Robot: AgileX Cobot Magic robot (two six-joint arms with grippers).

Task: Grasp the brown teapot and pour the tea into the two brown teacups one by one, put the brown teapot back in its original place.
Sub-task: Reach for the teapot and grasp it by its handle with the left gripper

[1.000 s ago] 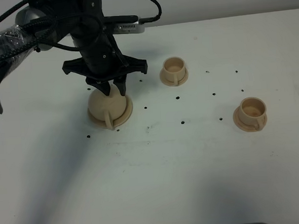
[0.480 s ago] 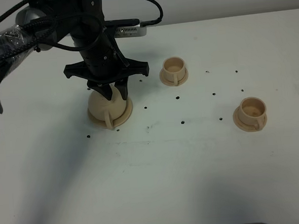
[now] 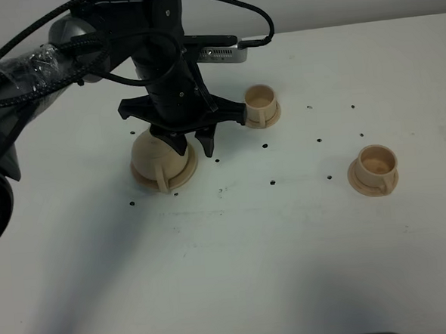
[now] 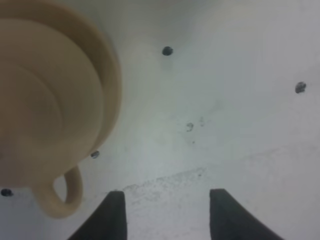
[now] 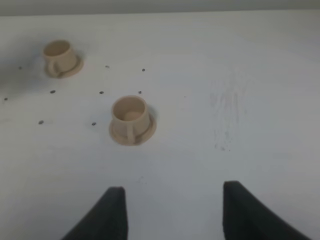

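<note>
Left wrist shows left claw [image 4: 167, 192] apart and empty beside the brown teapot [image 4: 45, 100]; right claw [image 5: 173, 186] also apart

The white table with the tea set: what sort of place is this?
Probably a robotics lab, not a kitchen: a cabled black robot arm hangs over a white table with small black marks, where a tan teapot and two teacups stand.

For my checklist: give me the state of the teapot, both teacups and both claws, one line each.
brown teapot: upright, set down, not gripped.
far teacup: upright on its saucer, contents unclear.
near teacup: upright on its saucer, contents unclear.
left claw: open, empty, beside the teapot.
right claw: open, empty, over bare table.
</note>
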